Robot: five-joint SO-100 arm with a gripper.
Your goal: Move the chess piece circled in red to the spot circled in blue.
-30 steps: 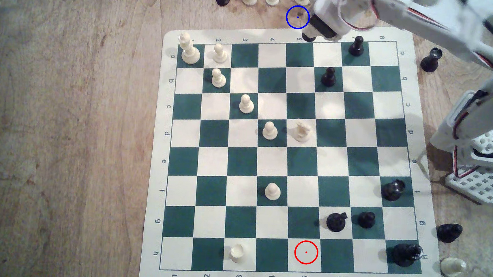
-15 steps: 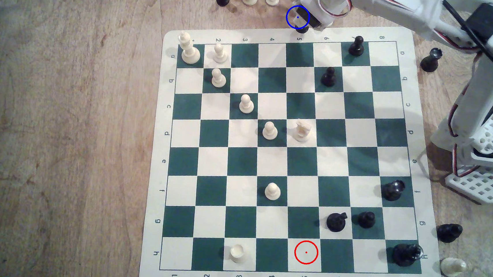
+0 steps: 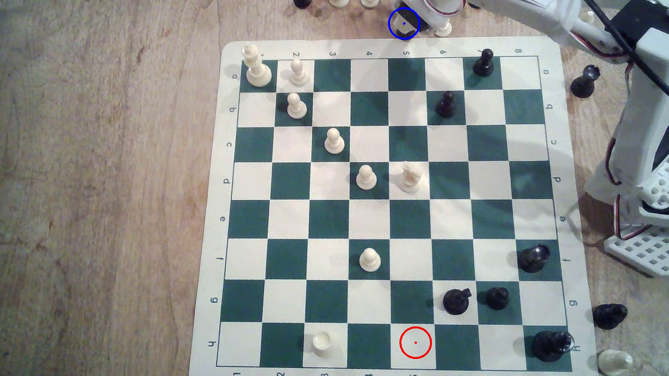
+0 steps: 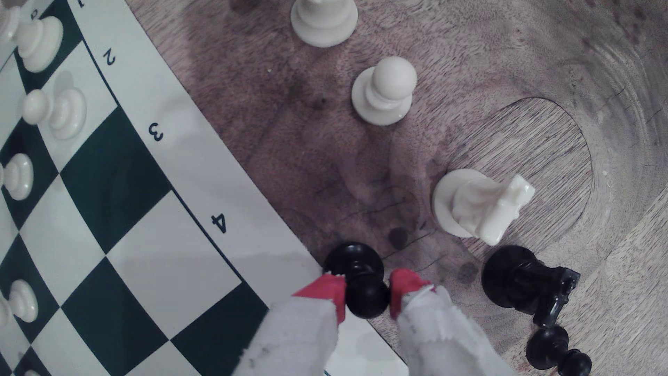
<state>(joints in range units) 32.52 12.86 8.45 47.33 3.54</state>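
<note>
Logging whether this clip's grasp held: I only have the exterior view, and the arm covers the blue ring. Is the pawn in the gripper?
Observer: Yes. In the wrist view the gripper has its red-tipped fingers pressed on either side of the black pawn's round head.
Reviewer: Is it upright?
Observer: It looks upright, with its base showing beyond the head, over bare wood right at the mat's edge.
Reviewer: Has it been set down?
Observer: I cannot tell; no view shows the base from the side, and the fingers are still closed on the pawn.
Reviewer: Anything close by?
Observer: A black knight and a white knight stand beside it, apart from the pawn.
</note>
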